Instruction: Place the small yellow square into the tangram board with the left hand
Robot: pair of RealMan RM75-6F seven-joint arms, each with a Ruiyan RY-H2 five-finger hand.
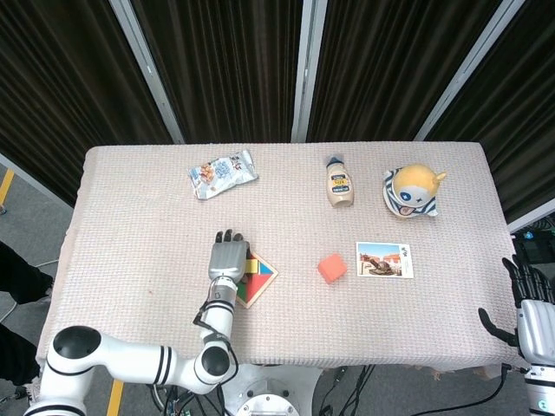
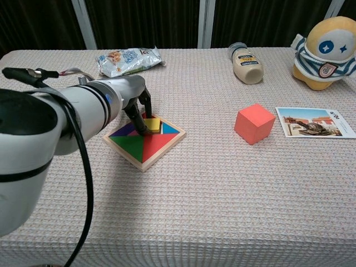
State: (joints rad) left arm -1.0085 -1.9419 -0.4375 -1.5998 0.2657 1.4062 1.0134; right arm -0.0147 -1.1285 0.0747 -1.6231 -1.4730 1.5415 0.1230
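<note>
Your left hand sits over the far left part of the tangram board, its dark fingertips down on the small yellow square. The fingers are drawn close together around that piece; the chest view shows them touching it, and the square appears to stand higher than the coloured pieces at the far side of the board. From the head view the back of the hand covers most of the board, so the seating of the square cannot be confirmed there.

Your right hand is well to the right of the board, off the near right corner of the table, fingers spread and holding nothing.

Relative to the board: the red cube stands to its right, the photo card further right again. The snack bag lies beyond the board, the bottle lies on its side beyond and to the right, and the plush toy sits far right.
</note>
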